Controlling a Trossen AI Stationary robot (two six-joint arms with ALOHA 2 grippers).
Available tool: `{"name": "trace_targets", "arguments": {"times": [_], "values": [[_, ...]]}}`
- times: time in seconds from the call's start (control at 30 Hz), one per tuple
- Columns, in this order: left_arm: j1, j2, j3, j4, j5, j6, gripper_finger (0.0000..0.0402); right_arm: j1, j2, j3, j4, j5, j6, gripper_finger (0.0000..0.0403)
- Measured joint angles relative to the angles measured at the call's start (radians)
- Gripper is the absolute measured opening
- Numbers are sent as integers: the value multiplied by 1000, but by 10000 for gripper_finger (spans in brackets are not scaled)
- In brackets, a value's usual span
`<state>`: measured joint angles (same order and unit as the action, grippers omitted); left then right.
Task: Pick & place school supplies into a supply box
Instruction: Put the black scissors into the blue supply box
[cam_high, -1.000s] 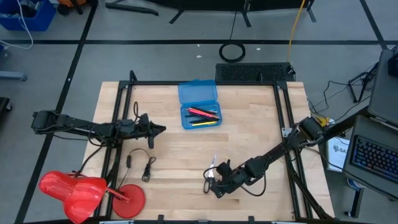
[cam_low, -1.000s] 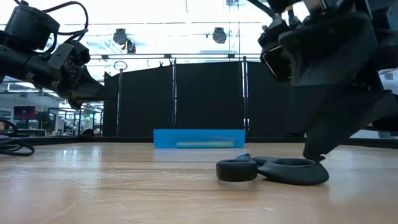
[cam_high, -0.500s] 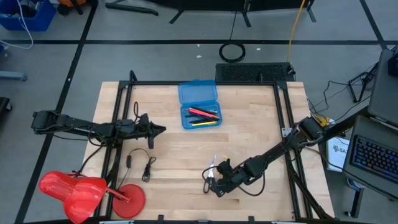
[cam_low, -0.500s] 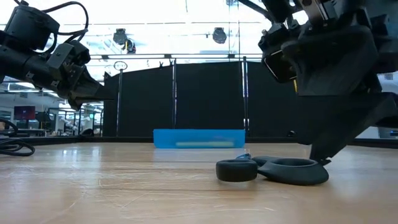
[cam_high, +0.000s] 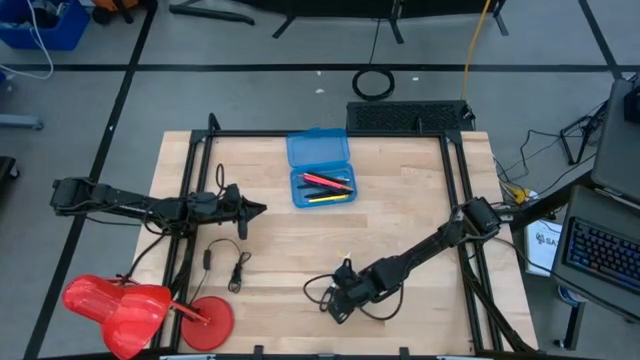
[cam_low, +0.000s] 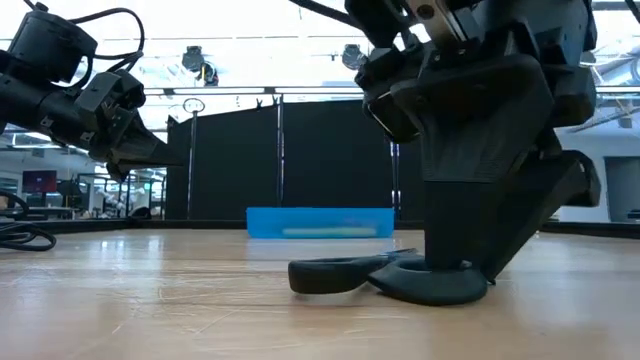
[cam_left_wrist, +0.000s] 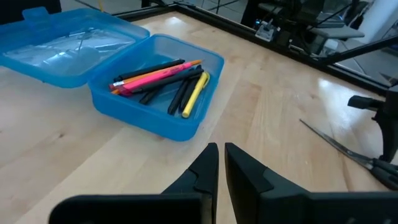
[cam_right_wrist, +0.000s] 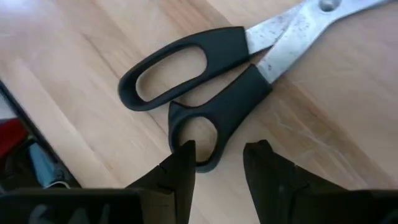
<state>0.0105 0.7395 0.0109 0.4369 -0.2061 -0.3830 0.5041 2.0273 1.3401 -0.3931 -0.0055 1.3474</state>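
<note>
The steel scissors (cam_high: 322, 288) with black handles lie flat on the wood near the table's near edge. My right gripper (cam_high: 338, 305) stands over their handles, open, fingertips down at one handle loop (cam_right_wrist: 219, 163). The bright blue supply box (cam_high: 320, 170) sits open toward the far edge with its lid laid back. Black, pink, orange and yellow pens (cam_left_wrist: 165, 84) lie inside it. My left gripper (cam_high: 258, 208) hovers left of centre, shut and holding nothing, pointing toward the box (cam_left_wrist: 155, 118). My right gripper comes down on the scissors' handle end from above, slightly slanted, with its fingers open. One fingertip (cam_right_wrist: 185, 155) overlaps the end of the nearer handle loop (cam_right_wrist: 206, 163). The other fingertip (cam_right_wrist: 261, 155) stands just outside that loop. The scissors (cam_low: 330, 275) stay flat on the table.
A thin black cable with a plug (cam_high: 225, 262) lies near the left side. Red plastic items (cam_high: 130, 305) sit at the near left corner. Black frame rails (cam_high: 190, 200) run along both table sides. Bare wood (cam_high: 390, 225) stretches between box and scissors.
My right gripper has moved toward the table's left and near edge and come down onto the scissors' handles. The scissors have slid along the table, their handle end shifting toward the left. The left arm has kept still.
</note>
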Motion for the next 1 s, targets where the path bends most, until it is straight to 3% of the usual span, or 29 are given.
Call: {"name": "trace_targets", "arguments": {"times": [0.17, 0.43, 0.7, 1.0], "values": [[0, 0, 0, 1, 0, -12, 31, -5, 1, 3, -70, 0, 22, 122], [0, 0, 0, 1, 0, -12, 31, -10, 3, 1, -156, 2, 27, 76], [0, 0, 0, 0, -1, -14, 31, -13, -4, -1, -348, 3, 21, 60], [0, 0, 0, 2, -1, -15, 31, -45, -6, -14, -285, 5, -100, 59]]}}
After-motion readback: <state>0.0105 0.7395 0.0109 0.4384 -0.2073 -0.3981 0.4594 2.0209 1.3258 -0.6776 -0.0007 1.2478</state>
